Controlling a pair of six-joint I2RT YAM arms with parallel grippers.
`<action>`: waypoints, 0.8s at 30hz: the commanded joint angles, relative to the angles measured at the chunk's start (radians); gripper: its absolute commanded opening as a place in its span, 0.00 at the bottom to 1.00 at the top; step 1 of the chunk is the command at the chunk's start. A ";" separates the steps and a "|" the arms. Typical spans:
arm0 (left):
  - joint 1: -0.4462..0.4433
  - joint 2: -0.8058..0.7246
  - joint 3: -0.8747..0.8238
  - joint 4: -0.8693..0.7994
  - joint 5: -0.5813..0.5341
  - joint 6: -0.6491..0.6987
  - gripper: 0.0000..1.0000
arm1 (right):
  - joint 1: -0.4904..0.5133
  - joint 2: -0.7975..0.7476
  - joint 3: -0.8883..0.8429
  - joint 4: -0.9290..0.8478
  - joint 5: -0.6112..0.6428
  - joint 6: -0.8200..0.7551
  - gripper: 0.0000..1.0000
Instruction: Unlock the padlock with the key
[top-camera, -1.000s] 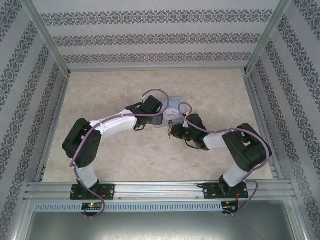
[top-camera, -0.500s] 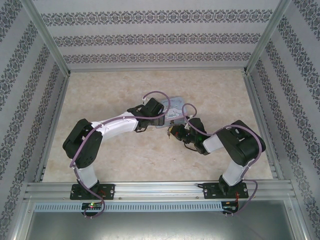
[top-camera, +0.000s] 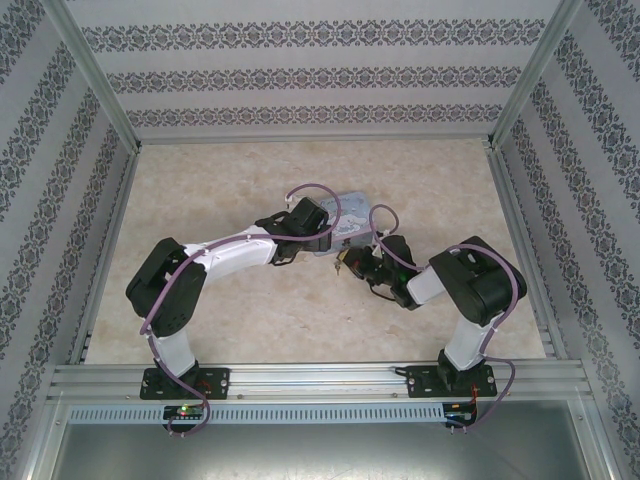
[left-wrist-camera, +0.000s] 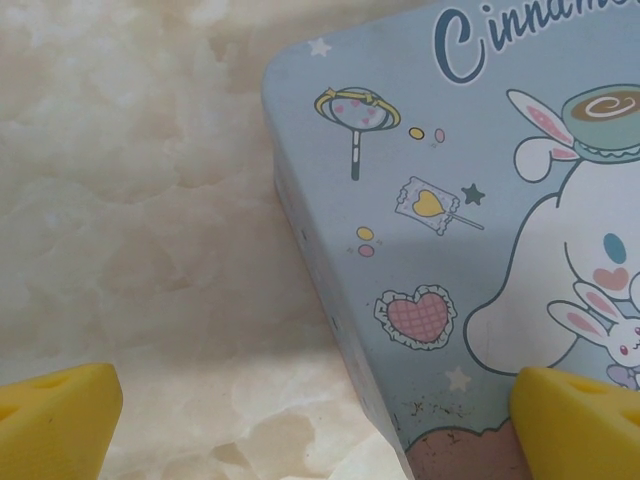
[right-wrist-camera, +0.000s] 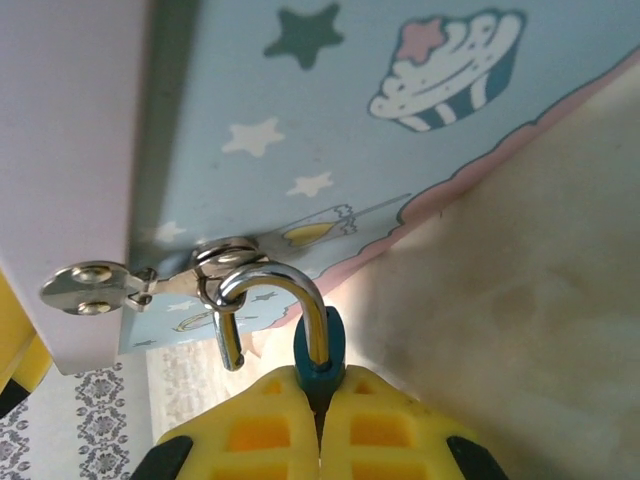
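L pincer (left-wrist-camera: 315, 428): spread as wide as it goes, nothing in it. We see one yellow pad (left-wrist-camera: 55, 425) low left over bare bench (left-wrist-camera: 130, 200) and the other low right over the tin's lid. Can't tell if either touches.
Tin (left-wrist-camera: 450, 250): pastel blue w/ a cartoon white dog, rabbits, a lollipop and a heart. It lies flat on the marbled bench, about mid-bench in the top view, between the two wrists.
R pincer (right-wrist-camera: 320, 405): closed tight, its yellow fingers pinched on the padlock's teal body.
Padlock (right-wrist-camera: 323, 352): at the tin's edge, just above the R fingertips and hanging from the hasp.
Shackle (right-wrist-camera: 275, 280): silver, hooked thru the hasp's staple. The long leg runs into the body. As far as we can see, the short leg's tip hangs bare beside the body, not in it.
Hasp (right-wrist-camera: 90, 285): small silver plate w/ two rivets, left of the shackle.
L arm (top-camera: 215, 250): reaches in to the tin from the left.
R arm (top-camera: 470, 285): reaches in from the right, its wrist just beside the tin's near corner.
Purple cables (top-camera: 310, 190): looped over both wrists.
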 joint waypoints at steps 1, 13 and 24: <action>-0.016 0.076 -0.051 -0.137 -0.004 0.015 1.00 | -0.040 0.017 0.004 -0.032 0.007 -0.002 0.00; -0.015 0.097 -0.055 -0.146 -0.001 0.016 0.98 | -0.130 0.018 0.077 -0.092 -0.092 -0.038 0.00; -0.014 0.111 -0.040 -0.156 0.011 0.024 0.96 | -0.199 0.005 0.179 -0.321 -0.149 -0.176 0.00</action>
